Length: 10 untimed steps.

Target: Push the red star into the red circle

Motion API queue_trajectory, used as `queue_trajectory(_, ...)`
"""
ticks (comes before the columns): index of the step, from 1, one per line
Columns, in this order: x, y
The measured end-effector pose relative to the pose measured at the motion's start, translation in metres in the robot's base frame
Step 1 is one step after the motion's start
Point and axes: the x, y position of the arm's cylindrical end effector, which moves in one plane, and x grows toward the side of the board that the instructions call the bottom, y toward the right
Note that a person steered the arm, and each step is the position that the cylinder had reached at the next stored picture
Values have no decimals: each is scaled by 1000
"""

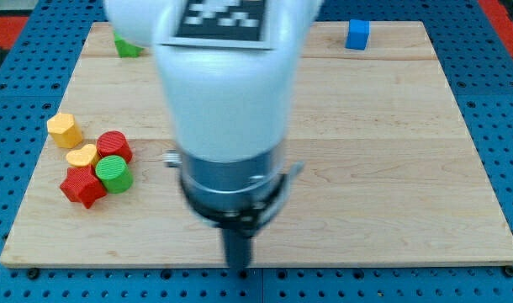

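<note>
Wooden desk (391,151) carries red star (81,186) beside red circle (115,146); tip (238,268), having no jaws, should approach from the star's lower-left.

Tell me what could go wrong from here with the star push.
The red star sits packed against the green circle and a yellow block, so pushing it toward the red circle may drag those along. My tip is far off at the view's bottom; the approach could clip neighbours.

Single camera view, set high and near, looking steeply down across the whole wooden board (391,168) from in front of the arm (227,93).
</note>
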Motion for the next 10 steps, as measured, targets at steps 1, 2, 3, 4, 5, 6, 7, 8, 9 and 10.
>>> queue_trajectory(1, 0, -85)
queue_trajectory(2, -7, -144)
queue_trajectory(3, -32, -174)
queue_trajectory(4, -71, -175)
queue_trajectory(5, -104, -174)
queue_trajectory(6, -136, -174)
queue_trajectory(7, -160, -157)
queue_trajectory(8, -176, -139)
queue_trajectory(9, -175, -131)
queue_trajectory(10, -145, -162)
